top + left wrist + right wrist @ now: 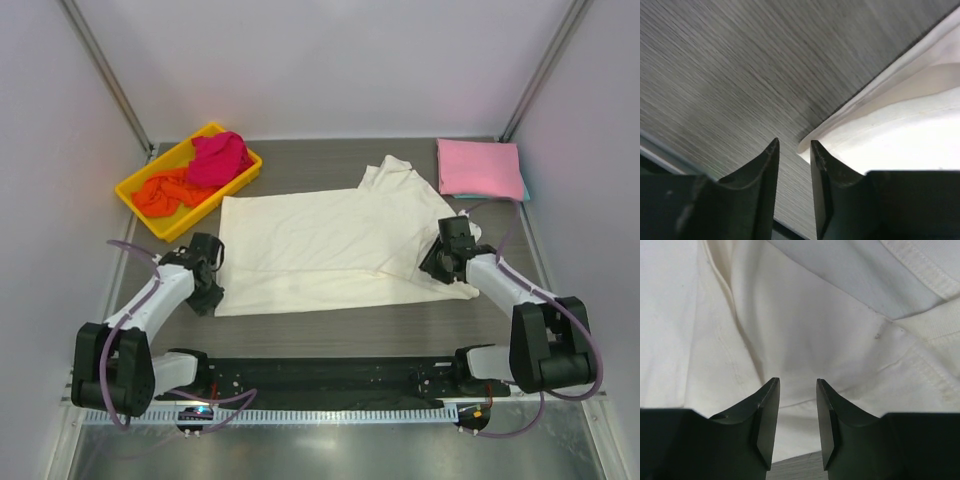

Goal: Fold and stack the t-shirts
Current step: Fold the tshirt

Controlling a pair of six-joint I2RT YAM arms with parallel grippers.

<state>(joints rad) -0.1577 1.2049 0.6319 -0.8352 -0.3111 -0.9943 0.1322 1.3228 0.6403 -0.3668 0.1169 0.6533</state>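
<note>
A cream-white t-shirt (330,250) lies spread flat mid-table, its sleeve and collar end to the right. My left gripper (211,300) hovers at the shirt's near-left corner. In the left wrist view that gripper (794,145) is open over bare table, the cream corner (850,140) just off one fingertip. My right gripper (435,265) sits over the shirt's right side. Seen from the right wrist, it (798,382) is open above wrinkled cream cloth (805,330), nothing clamped. A folded pink t-shirt (478,167) rests on a teal one (525,190) at the back right.
A yellow tray (140,190) at the back left holds a magenta shirt (220,158) and an orange shirt (165,192). Enclosure walls and slanted metal posts (105,75) frame the dark wood-grain table (330,325).
</note>
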